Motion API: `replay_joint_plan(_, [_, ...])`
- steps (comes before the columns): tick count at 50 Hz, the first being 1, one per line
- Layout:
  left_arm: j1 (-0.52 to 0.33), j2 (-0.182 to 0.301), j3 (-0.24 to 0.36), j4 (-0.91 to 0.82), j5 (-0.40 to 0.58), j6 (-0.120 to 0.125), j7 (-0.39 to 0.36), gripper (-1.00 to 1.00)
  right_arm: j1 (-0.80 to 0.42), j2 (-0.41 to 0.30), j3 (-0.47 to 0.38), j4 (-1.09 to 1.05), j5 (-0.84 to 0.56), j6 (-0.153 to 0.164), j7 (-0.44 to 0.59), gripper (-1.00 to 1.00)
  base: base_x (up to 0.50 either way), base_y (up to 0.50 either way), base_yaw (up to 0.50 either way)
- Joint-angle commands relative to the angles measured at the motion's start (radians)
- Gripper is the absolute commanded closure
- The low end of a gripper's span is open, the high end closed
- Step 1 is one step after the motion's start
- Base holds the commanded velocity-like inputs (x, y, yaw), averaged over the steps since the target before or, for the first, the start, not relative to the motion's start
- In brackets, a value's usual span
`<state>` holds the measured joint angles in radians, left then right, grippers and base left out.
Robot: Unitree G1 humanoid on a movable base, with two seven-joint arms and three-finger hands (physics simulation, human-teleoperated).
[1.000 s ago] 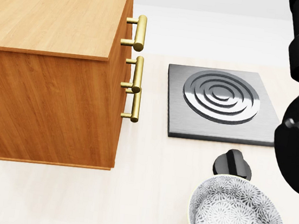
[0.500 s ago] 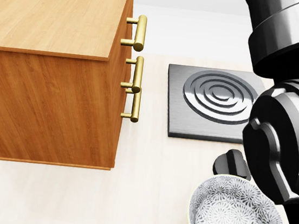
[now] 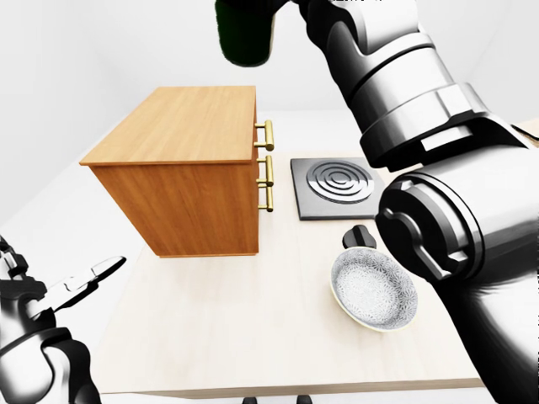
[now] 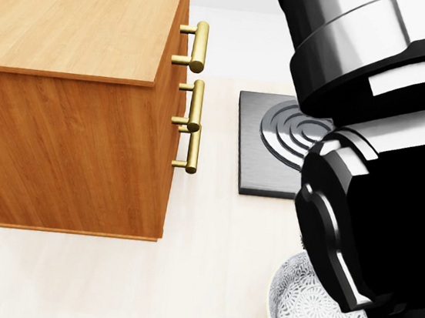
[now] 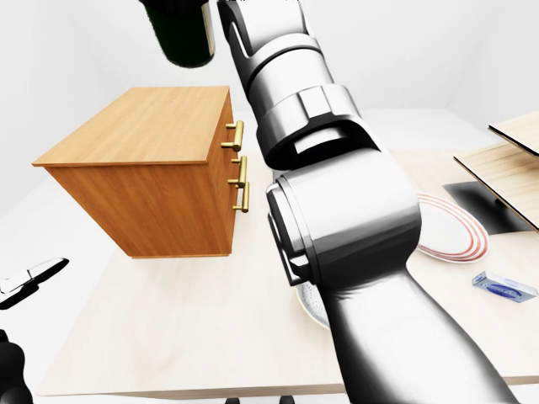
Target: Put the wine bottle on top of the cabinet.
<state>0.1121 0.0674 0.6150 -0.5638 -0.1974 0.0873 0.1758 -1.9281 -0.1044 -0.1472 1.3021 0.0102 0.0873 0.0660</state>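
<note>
wine bottle [image 3: 245, 34] hangs dark green above the cabinet [image 3: 189, 126], over its handle-side edge, clear of the wooden top. the right arm reaches up to it, but the right hand is cut off, so its grip cannot be told. left hand [image 3: 80, 282], below-left of the cabinet, has fingers spread.

The right arm [image 3: 421, 126] is raised steeply, its hand cut off by the top edge of the eye views, so its grasp cannot be judged; the left hand [image 3: 50, 295] is held low, fingers [image 3: 101, 271] spread apart.
</note>
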Motion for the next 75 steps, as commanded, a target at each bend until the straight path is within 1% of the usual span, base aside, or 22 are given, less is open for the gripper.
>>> replay_joint_plan(1, [0.001,0.003,0.016,-0.004,-0.012,0.000,-0.002,-1.00,-0.013,0.045,-0.008,-0.015,0.010,0.000,0.033,1.00,0.00,0.00,0.00])
replay_joint_plan(8, [0.004,-0.003,0.008,0.005,-0.004,0.000,-0.004,-1.00,-0.011,0.065,-0.004,-0.016,0.018,0.000,0.059,1.00,0.00,0.00,0.00])
replay_joint_plan(18, [0.004,0.000,0.011,0.007,-0.008,0.000,-0.006,-1.00,-0.007,0.102,0.005,-0.019,0.026,0.000,0.081,1.00,0.00,0.00,0.00])
replay_joint_plan(25, [0.004,-0.001,0.009,0.009,-0.005,0.000,-0.006,-1.00,-0.015,0.118,0.007,-0.020,0.032,0.000,0.092,1.00,0.00,0.00,0.00])
replay_joint_plan(43, [0.003,-0.001,0.007,0.019,-0.003,0.000,-0.005,-1.00,0.012,0.163,0.020,-0.026,0.048,0.000,0.127,1.00,0.00,0.00,0.00])
replay_joint_plan(58, [0.000,0.004,0.007,0.026,-0.004,0.000,-0.001,-1.00,0.032,0.183,0.033,-0.028,0.034,0.000,0.149,1.00,0.00,0.00,0.00])
replay_joint_plan(75, [0.004,0.004,0.014,0.028,-0.009,0.000,-0.004,-1.00,0.070,0.180,0.035,-0.017,-0.010,0.000,0.129,1.00,0.00,0.00,0.00])
